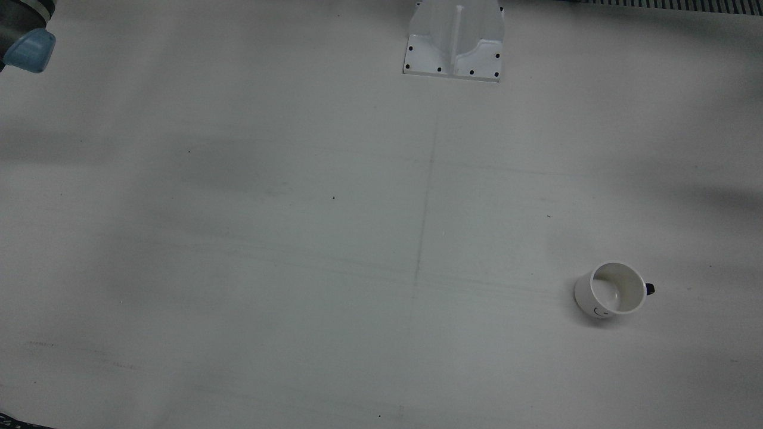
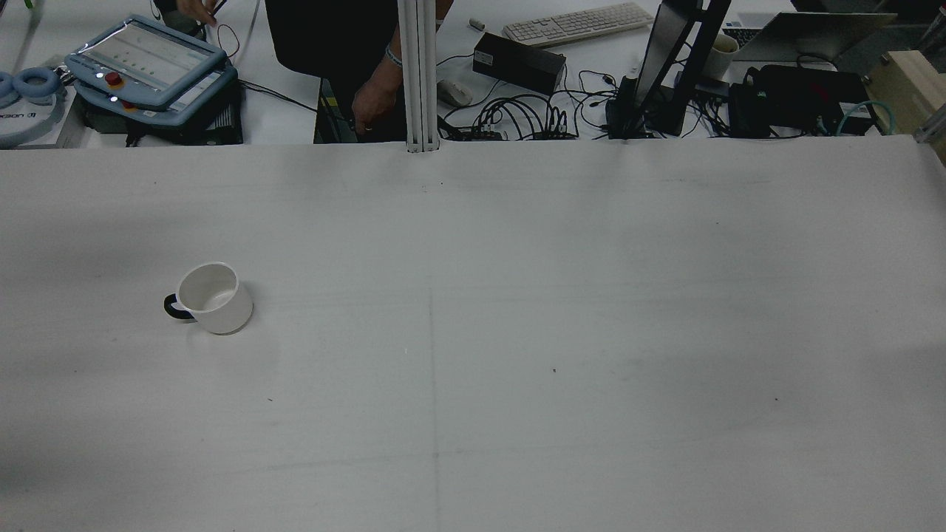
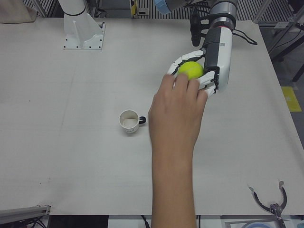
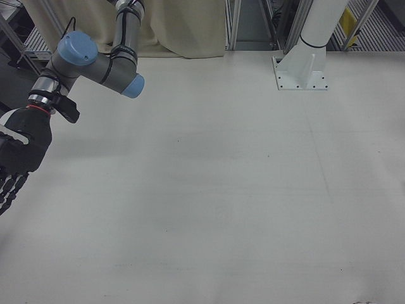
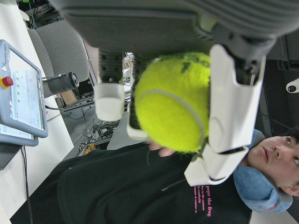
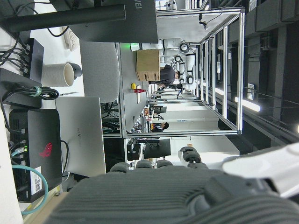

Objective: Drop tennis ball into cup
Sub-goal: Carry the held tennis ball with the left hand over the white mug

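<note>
my left hand [image 3: 202,76] is hovering above the table [image 3: 71,142], palm turned toward the operators' side, with its white fingers [image 5: 231,116] curling around a yellow-green tennis ball [image 3: 191,70]. a person's hand [image 3: 178,111] is reaching in from the front edge and touching the ball from below, so i am judging this to be the hand-over step: the ball is being seated in my grasp, and i cannot tell whether my fingers alone are bearing it. in the left hand view the ball [image 5: 173,105] is sitting between the fingers and against the palm.

the white mug [image 3: 129,121], with its dark handle [image 3: 141,120], is standing upright and empty on the table, well apart from my left hand and lower than it. my right hand [image 4: 16,158] is hanging at my right side of the table, holding nothing, fingers apart and pointing down.

the next move, as i am judging it, calls for the person's hand to clear away, a firm closure on the ball, then a carry over the mug's mouth before release; the opening is looking only a little wider than the ball.
</note>
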